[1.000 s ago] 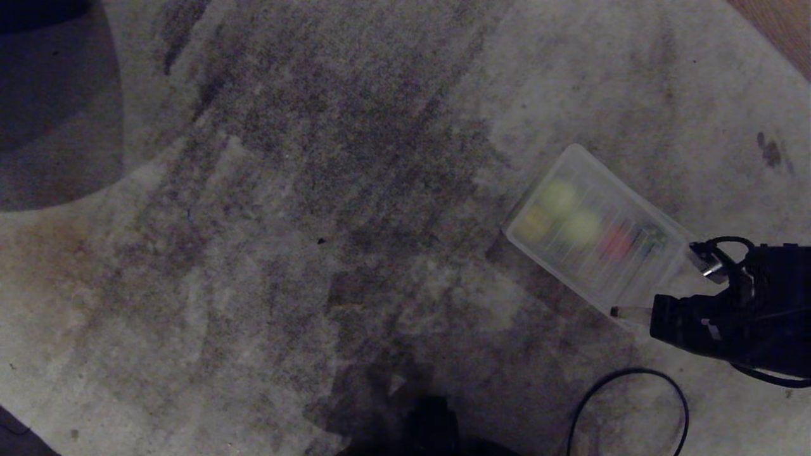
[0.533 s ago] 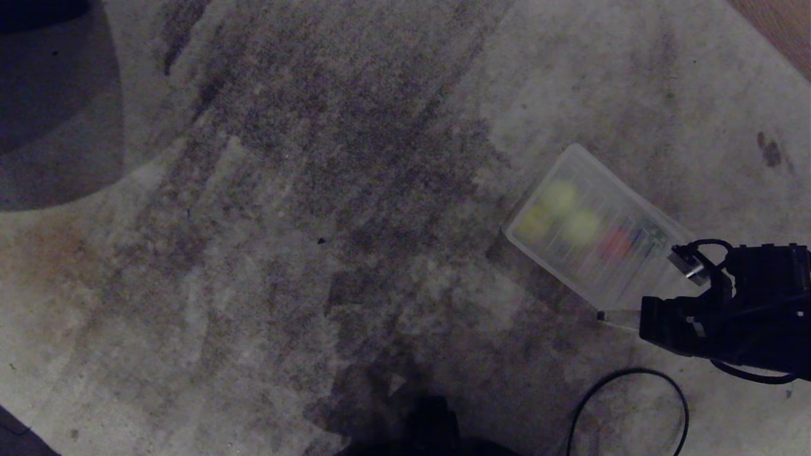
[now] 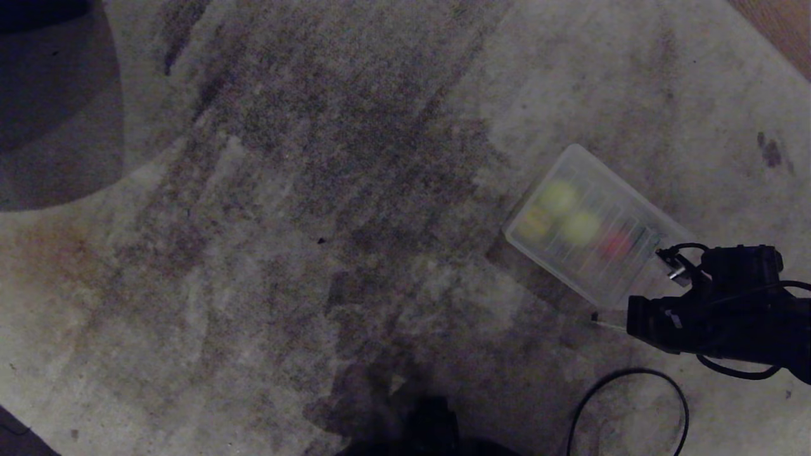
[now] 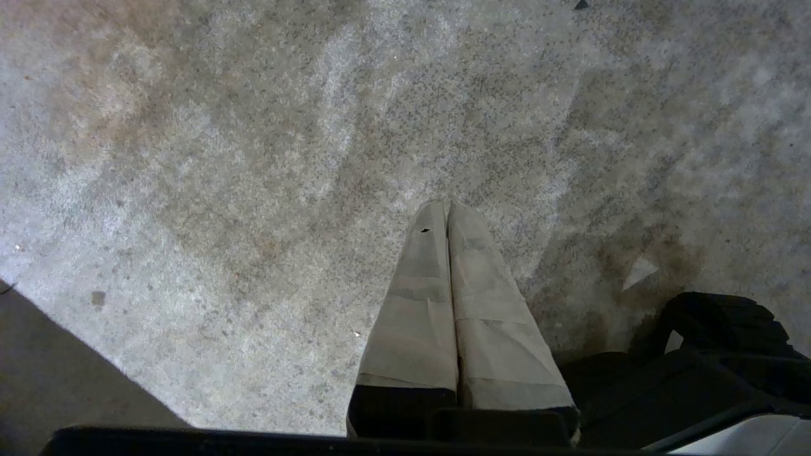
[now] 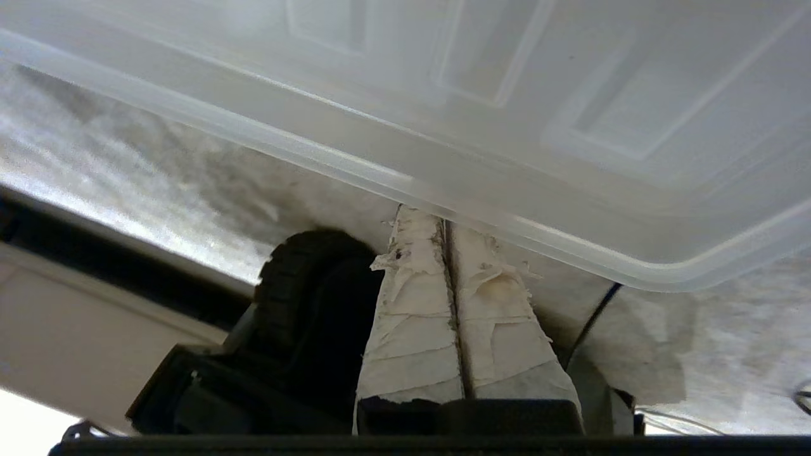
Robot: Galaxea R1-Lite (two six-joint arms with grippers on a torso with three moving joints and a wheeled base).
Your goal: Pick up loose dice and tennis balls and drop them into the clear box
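Note:
A flat, ribbed, translucent lid (image 3: 573, 166) lies on the clear box at the right. Blurred through it I see two yellow-green tennis balls (image 3: 557, 196) (image 3: 581, 227), a yellowish die (image 3: 535, 223) and a red die (image 3: 613, 242). My right gripper (image 3: 595, 320) is shut and empty at the lid's near corner. In the right wrist view its taped tips (image 5: 437, 215) meet the lid's rim (image 5: 507, 95). My left gripper (image 4: 447, 206) is shut and parked over bare carpet.
A black cable loop (image 3: 627, 405) lies on the carpet near the right arm. The robot's wheel (image 5: 304, 285) shows behind the right fingers. A dark rounded shape (image 3: 57, 107) fills the far left corner, and wooden floor (image 3: 785, 25) shows at the far right.
My right arm has slid leftward along the lid's near edge, fingers still shut. The lid and what lies under it have stayed put.

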